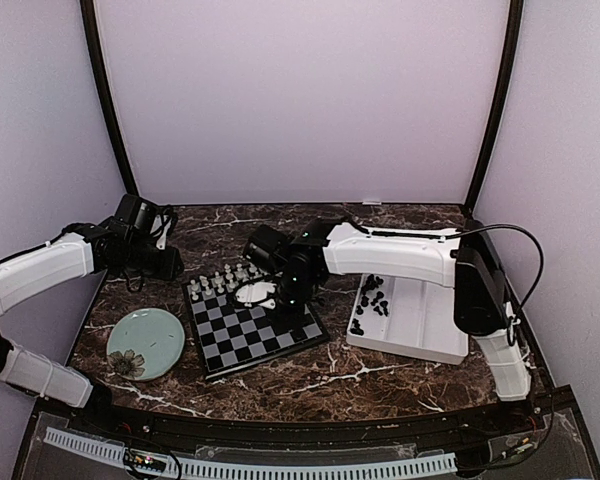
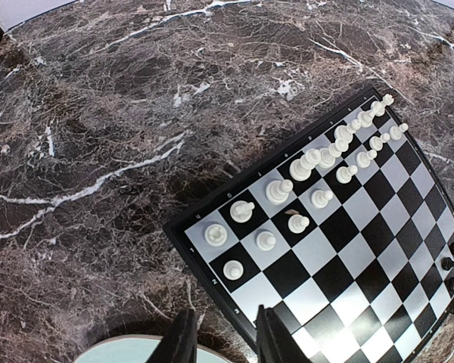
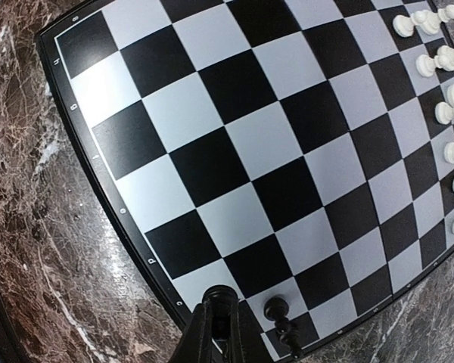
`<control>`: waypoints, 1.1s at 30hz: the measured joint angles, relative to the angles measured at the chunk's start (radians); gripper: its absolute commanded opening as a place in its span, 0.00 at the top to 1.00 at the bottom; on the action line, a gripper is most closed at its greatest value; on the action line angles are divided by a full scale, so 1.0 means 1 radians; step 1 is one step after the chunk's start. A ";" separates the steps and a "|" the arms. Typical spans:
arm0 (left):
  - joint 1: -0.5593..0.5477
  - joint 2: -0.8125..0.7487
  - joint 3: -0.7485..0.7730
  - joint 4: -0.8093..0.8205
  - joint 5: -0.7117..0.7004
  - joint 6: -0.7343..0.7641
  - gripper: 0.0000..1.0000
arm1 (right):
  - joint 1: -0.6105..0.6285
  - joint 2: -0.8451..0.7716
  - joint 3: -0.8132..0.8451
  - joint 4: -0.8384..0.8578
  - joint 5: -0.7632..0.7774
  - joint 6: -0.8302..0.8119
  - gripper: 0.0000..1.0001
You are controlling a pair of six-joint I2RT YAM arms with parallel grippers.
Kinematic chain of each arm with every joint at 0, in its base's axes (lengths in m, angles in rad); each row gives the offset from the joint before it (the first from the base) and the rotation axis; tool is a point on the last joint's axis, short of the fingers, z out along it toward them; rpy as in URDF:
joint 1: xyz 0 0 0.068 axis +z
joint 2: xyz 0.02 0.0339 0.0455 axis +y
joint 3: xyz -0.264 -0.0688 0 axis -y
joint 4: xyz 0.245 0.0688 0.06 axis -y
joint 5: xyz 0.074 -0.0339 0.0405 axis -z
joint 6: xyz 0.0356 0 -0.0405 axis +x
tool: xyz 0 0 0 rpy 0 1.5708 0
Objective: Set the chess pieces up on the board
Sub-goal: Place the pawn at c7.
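Two black pieces (image 3: 277, 308) are standing on the board (image 3: 234, 151) just to the right of your right gripper (image 3: 216, 306), close to the board's edge. The right gripper's fingers are squeezing together, very narrow. A little dark knob is showing at their tips, and I am guessing that it is one small black piece (image 3: 216, 291) you are holding. I think you are setting it down.

So be going slowly. Be aiming for the middle of the square right under the tips. Be keeping clear of the two neighbours so you are not knocking them over. Be opening only a little, then be lifting straight up.

The white pieces (image 3: 446, 113) are lining up far ahead of the tool, on the other side of the board, so they are not getting in your way. Your left gripper (image 2: 225, 340) is hanging with its fingers apart, holding nothing, with the board's corner just ahead of it. The loose black pieces (image 1: 372, 298) are lying in the tray (image 1: 420, 335), back along the right gripper's arm.
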 measured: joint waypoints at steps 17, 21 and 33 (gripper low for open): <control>0.000 0.000 0.000 0.000 0.000 0.000 0.71 | 0.003 0.087 0.051 -0.009 0.039 0.006 0.92; 0.000 0.000 0.000 0.000 0.000 0.000 0.71 | 0.000 0.093 0.051 -0.009 0.058 0.008 0.91; 0.000 0.000 0.000 0.000 0.000 0.000 0.71 | -0.009 0.101 0.052 -0.007 0.075 0.011 0.84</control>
